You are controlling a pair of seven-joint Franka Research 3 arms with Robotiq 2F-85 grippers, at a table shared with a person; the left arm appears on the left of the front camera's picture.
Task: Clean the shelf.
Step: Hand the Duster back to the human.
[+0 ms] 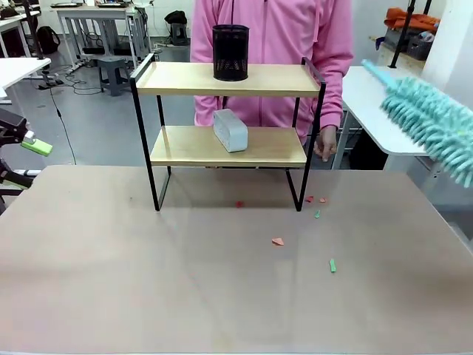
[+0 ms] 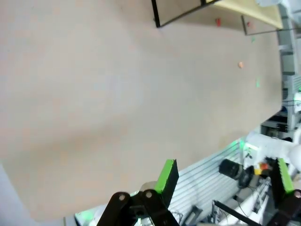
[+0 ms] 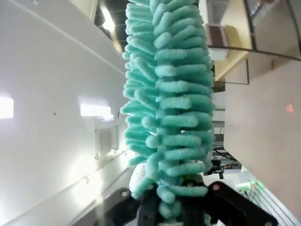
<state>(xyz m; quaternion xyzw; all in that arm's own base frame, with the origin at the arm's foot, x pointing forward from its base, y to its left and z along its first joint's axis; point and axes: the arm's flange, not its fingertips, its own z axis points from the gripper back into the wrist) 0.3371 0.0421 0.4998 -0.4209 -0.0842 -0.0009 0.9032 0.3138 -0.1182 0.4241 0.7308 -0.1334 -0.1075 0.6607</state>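
Observation:
The shelf [image 1: 225, 79] stands at the far middle of the tan table, with a person in pink right behind it. A black mesh cup [image 1: 230, 52] is on its top board and a pale grey box [image 1: 230, 130] on the lower one. A fluffy teal duster [image 1: 432, 118] hangs in the air to the right of the shelf, not touching it. My right gripper [image 3: 181, 209] is shut on the duster [image 3: 169, 103] at its fluffy end. At the left table edge my left gripper [image 1: 29, 142] is open and holds nothing, its green pads [image 2: 167, 175] far apart above the table.
Small paper scraps lie on the table [image 1: 148, 281] in front of the shelf: some red and orange ones [image 1: 277, 241] and two green ones [image 1: 332, 265]. A white table [image 1: 369, 103] stands at the back right. The person's hand [image 1: 324, 146] hangs beside the shelf's right leg.

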